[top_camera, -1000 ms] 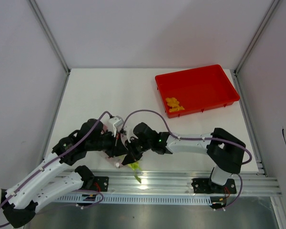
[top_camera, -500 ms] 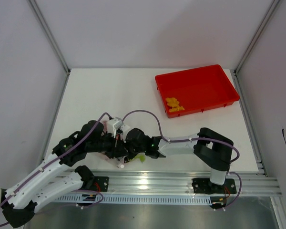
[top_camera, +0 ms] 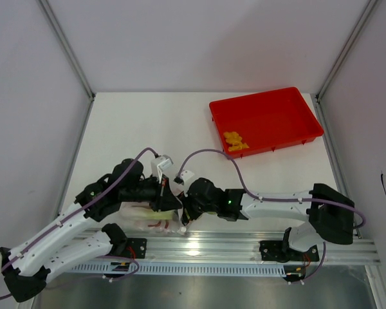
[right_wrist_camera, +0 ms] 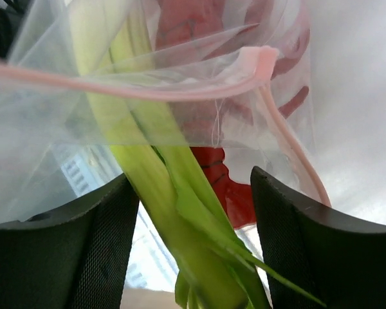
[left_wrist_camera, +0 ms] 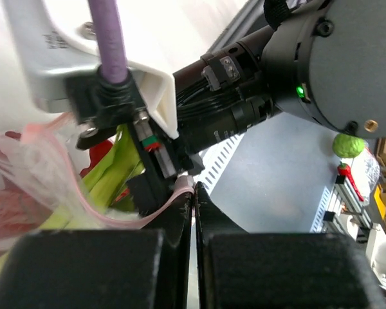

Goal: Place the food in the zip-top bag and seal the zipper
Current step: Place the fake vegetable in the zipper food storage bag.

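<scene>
Between the spread fingers of the right pincer [right_wrist_camera: 192, 187], which is released and grips nothing, the green stalk [right_wrist_camera: 148, 174] runs up past the zipper [right_wrist_camera: 180, 90] into the zip-top bag [right_wrist_camera: 45, 148]. I cannot tell whether its near end is fully inside. Beyond it in the bag lies the dark red spiky piece [right_wrist_camera: 212, 174]. Just beside, the left pincer [left_wrist_camera: 193, 193] is clenched on the bag's pinkish rim. Well away, the yellow-orange pieces [top_camera: 235, 141] lie in the red tray [top_camera: 270, 106], so I judge that they and the sealing remain.

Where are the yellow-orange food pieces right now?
In the top view, the yellow-orange pieces lie in the red tray, at its near-left corner, on the far-right side of the table.
</scene>
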Controlling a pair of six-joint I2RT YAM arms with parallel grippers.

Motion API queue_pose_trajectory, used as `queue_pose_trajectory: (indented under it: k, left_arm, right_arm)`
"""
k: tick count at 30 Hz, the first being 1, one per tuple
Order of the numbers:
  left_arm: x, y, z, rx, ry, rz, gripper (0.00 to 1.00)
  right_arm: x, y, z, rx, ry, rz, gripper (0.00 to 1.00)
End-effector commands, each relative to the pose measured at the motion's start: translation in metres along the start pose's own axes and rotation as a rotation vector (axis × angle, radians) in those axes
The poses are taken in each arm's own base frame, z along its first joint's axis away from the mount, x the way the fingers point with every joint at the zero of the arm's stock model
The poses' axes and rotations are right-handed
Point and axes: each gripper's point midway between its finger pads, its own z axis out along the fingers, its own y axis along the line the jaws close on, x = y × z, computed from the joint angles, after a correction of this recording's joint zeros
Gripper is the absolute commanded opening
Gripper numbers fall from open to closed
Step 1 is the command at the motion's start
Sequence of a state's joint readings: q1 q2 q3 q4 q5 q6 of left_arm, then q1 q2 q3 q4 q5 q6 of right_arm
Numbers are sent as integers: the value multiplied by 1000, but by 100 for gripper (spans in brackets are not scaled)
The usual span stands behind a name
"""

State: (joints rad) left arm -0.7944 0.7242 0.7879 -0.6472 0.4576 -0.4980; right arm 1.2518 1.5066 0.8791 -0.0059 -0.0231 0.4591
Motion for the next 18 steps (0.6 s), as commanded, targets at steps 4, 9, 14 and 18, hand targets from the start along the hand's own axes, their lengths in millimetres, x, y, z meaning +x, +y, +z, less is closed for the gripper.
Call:
queue_pose_trajectory:
  k: [4, 9, 14, 18]
  left_arm:
    - [-19, 1, -2, -35, -46, 41, 1]
    - [-27, -8, -1, -2, -58, 47, 1]
    - [-36, -24, -3, 62, -67, 46, 1]
    - [-48, -34, -9, 79, -92, 63, 1]
  right_arm:
    - [30, 11, -34, -109, 52, -58, 71]
    - [2, 42, -73, -267, -81, -82, 90]
    - [-21, 47, -89, -203, -86, -59, 90]
    - [-36, 30, -107, -82, -144, 13, 90]
